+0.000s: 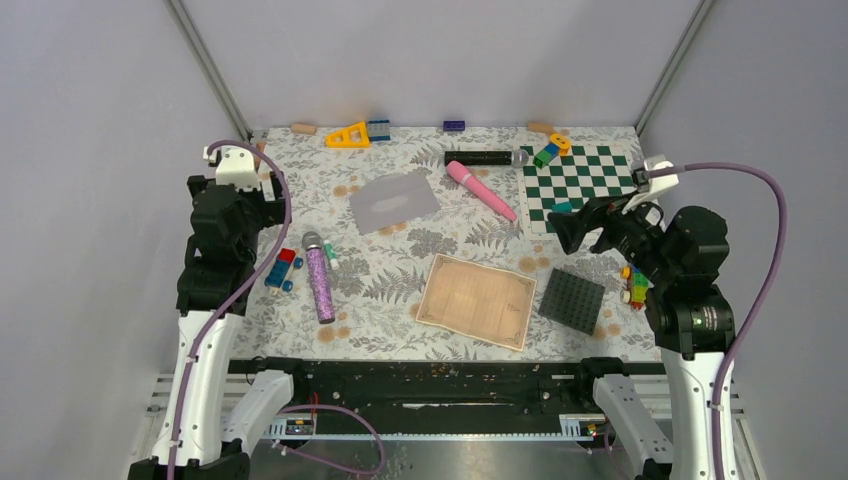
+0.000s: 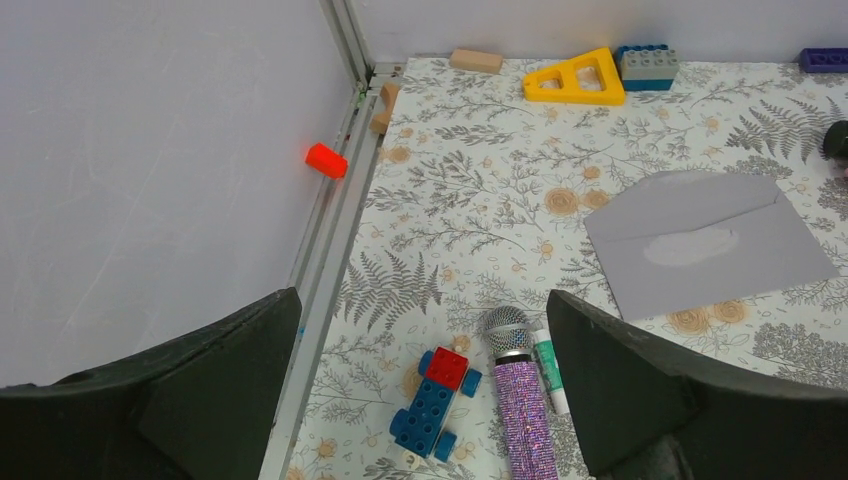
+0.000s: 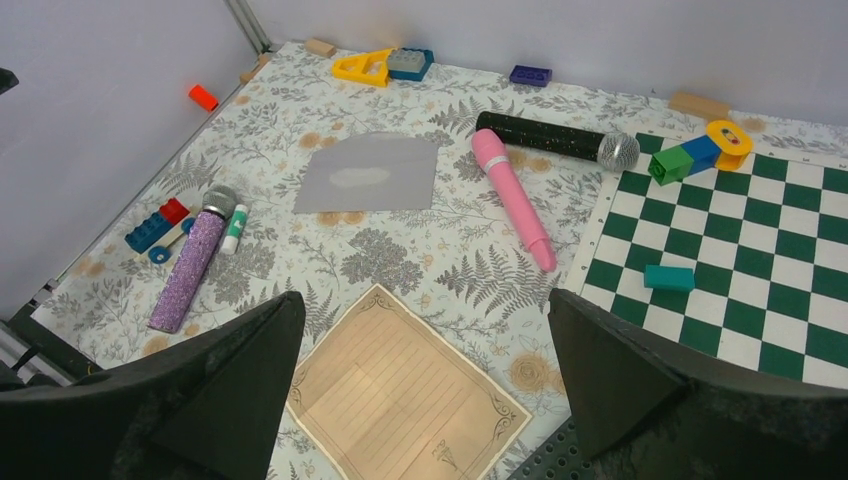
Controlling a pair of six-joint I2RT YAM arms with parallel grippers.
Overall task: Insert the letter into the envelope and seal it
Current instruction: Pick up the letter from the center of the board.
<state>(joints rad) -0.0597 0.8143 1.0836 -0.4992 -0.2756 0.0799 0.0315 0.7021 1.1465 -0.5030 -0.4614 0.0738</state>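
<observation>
Left claw (image 2: 422,300) and right claw (image 3: 425,300) both spread, empty, so you'll want the letter (image 1: 476,301) by its 3 o'clock edge: likely thin, floppy, hard to pinch.

Left of the letter (image 1: 476,301), a strip of bare tablecloth (image 1: 385,285) runs to the purple glitter microphone (image 1: 319,280), which lies lengthwise and bounds that side. A blue-and-red brick car (image 1: 283,269) sits just beyond it. Right of the letter, the dark studded plate (image 1: 572,299) lies just beside the edge, leaving only a narrow gap. Behind the letter, the cloth is open up to the envelope (image 1: 394,201), close by to the back left, and to the slanted pink cylinder (image 1: 481,189). Far right of the letter, the checkerboard (image 1: 580,185) lies flat and carries a teal block (image 1: 562,207).
</observation>
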